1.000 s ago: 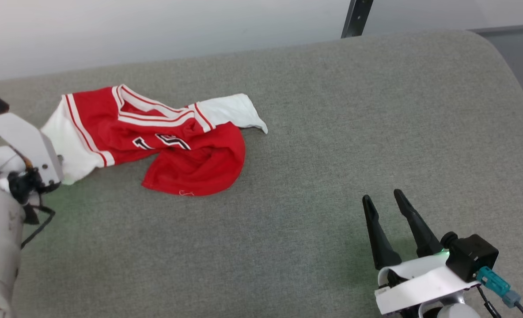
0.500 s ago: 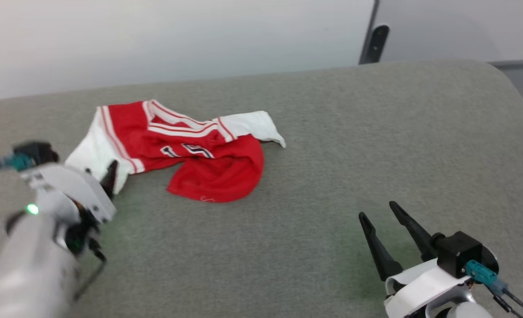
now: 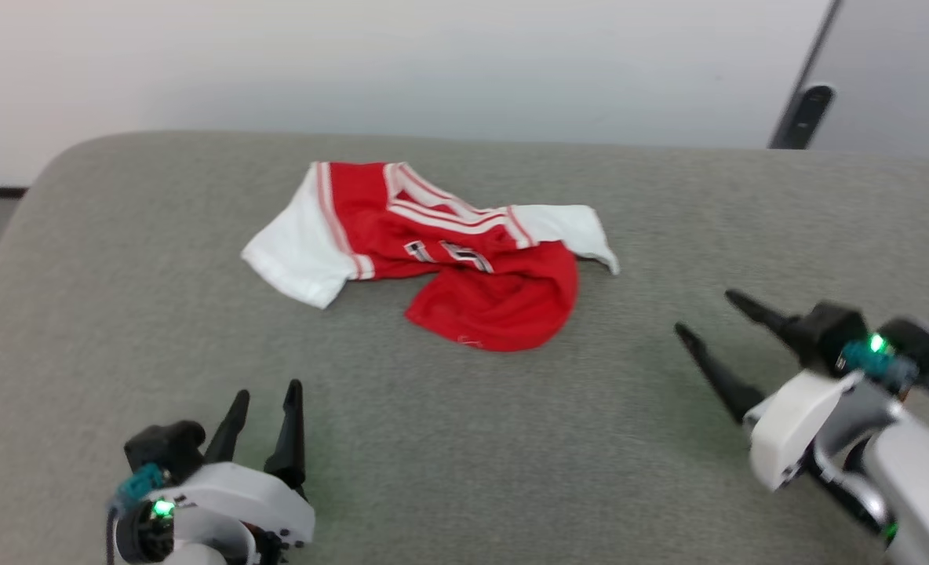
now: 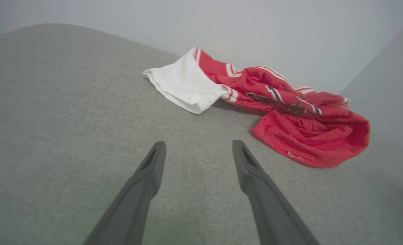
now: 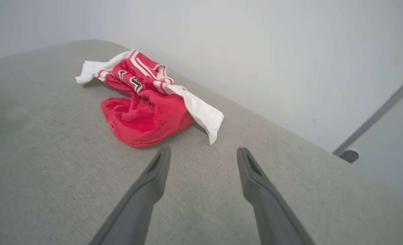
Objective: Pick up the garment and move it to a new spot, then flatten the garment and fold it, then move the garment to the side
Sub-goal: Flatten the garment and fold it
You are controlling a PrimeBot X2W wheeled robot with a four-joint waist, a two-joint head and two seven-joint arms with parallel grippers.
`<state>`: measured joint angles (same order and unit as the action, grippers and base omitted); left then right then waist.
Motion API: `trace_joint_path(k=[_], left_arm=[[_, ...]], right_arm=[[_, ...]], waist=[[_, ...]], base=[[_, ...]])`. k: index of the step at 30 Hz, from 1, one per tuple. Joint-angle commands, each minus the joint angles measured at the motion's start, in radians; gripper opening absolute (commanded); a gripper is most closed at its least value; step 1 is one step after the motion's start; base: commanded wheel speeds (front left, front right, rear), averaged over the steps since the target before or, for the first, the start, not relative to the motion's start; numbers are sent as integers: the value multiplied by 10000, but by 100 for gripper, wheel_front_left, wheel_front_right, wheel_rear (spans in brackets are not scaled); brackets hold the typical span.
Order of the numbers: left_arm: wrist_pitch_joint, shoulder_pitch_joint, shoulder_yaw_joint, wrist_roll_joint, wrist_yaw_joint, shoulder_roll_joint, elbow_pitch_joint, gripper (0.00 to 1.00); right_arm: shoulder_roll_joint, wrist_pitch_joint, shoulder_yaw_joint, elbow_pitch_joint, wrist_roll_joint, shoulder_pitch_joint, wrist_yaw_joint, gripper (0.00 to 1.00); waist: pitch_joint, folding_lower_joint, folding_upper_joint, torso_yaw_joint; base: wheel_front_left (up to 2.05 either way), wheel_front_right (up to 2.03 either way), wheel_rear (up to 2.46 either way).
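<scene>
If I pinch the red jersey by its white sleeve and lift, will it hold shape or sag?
Probably floppy: the jersey lies bunched in soft folds, so it should sag and drape from a single pinch. Likely light, since the fabric looks thin. Pushed, it may wrinkle rather than slide on the rough-looking grey cloth surface.

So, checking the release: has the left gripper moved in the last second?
Yes: the left gripper has drawn back from the shirt, toward the robot.
</scene>
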<state>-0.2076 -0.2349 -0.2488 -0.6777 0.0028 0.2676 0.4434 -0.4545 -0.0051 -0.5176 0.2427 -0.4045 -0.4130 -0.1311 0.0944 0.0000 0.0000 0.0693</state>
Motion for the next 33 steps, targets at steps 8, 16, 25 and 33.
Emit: trace_joint_path(k=[8,16,25,33], left_arm=[[-548,1263,-367,1649,1238,-485,-2542,100],[-584,1384,-651,3248,1220,-1080,-3159,100],[-565,1344,-495,4375,826,-1891,-3699,100],[-566,1445,-410,4735,537,-2128,-3812,100]], right_arm=[[-2382,601,-3085,912,-1624,-2983,8,100],[-3542,960,-6346,1859,-2797,-5598,8,100],[-3927,1258,-7636,2325,-2974,-7138,8,100],[-3957,1674,-7638,2131,-2097,-6647,8,36]], waist=[[894,0,0,1747],[1643,0,0,2635],[2444,0,0,3504],[2570,0,0,3812]], base=[[0,0,0],[0,0,0],[0,0,0],[0,0,0]])
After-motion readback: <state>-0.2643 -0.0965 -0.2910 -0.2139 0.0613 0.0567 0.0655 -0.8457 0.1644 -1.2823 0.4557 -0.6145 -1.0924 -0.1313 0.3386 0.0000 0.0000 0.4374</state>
